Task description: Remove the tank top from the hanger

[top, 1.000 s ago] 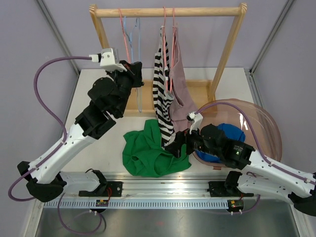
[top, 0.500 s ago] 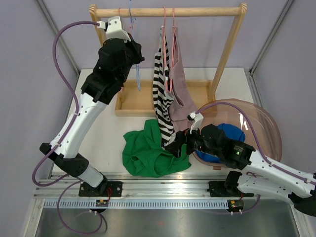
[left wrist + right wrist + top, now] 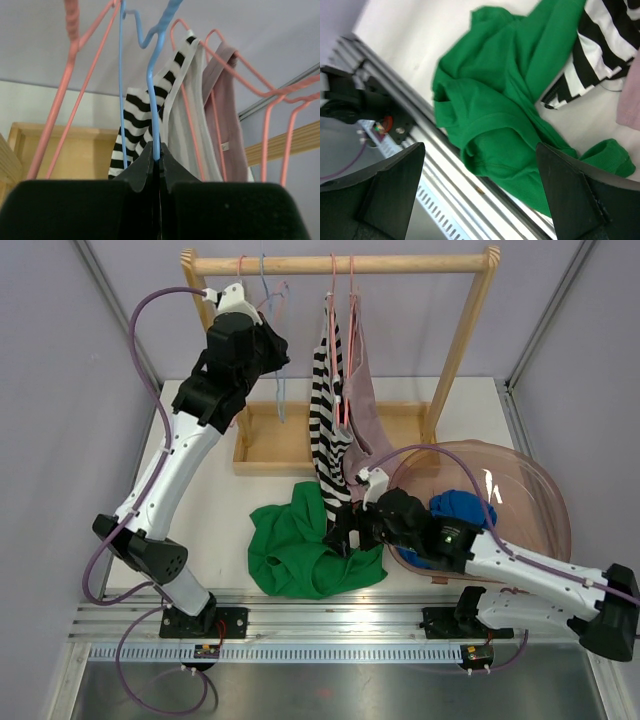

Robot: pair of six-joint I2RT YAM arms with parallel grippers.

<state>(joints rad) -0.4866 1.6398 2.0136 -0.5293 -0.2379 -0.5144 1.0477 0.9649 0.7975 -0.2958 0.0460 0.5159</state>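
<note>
A black-and-white striped tank top (image 3: 328, 430) and a mauve tank top (image 3: 366, 410) hang on pink hangers from the wooden rail (image 3: 400, 262); both also show in the left wrist view, striped (image 3: 132, 120) and mauve (image 3: 227, 120). My left gripper (image 3: 277, 352) is high at the rail's left end, shut on the wire of an empty blue hanger (image 3: 155, 100). A green garment (image 3: 300, 545) lies crumpled on the table. My right gripper (image 3: 345, 532) is open and empty just above the green garment (image 3: 505, 125), beside the striped hem (image 3: 585, 75).
An empty pink hanger (image 3: 70, 75) hangs left of the blue one. The rack's wooden base (image 3: 300, 445) sits behind the garments. A translucent pink bowl (image 3: 530, 490) holding blue cloth (image 3: 462, 508) stands at the right. The metal rail (image 3: 470, 200) runs along the near table edge.
My left arm has moved the blue hanger across and slightly down at the rail. My right gripper has moved only slightly, still close to the green garment and the striped hem.
</note>
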